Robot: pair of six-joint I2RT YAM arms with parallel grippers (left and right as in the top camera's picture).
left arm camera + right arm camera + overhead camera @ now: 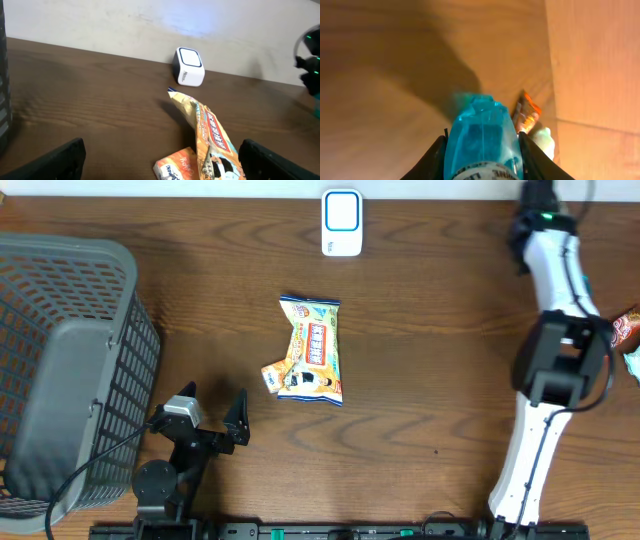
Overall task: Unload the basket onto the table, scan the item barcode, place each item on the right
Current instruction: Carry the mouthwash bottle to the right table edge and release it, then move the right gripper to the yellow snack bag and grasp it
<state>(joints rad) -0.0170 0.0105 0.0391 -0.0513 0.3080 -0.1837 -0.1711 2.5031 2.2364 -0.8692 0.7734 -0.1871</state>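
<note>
While I watched, right gripper (482, 155): clenched around blue bottle (482, 125), presumably for scanning.
Left gripper (213, 402): released, packet (315, 345) ahead.

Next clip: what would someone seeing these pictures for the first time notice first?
The bright orange snack packet lying mid-table draws the eye, with the white scanner beyond it at the table's far edge. In the right wrist view a translucent blue container dominates, gripped in the right gripper. The big grey basket takes the left side, with the open left gripper beside it.
</note>
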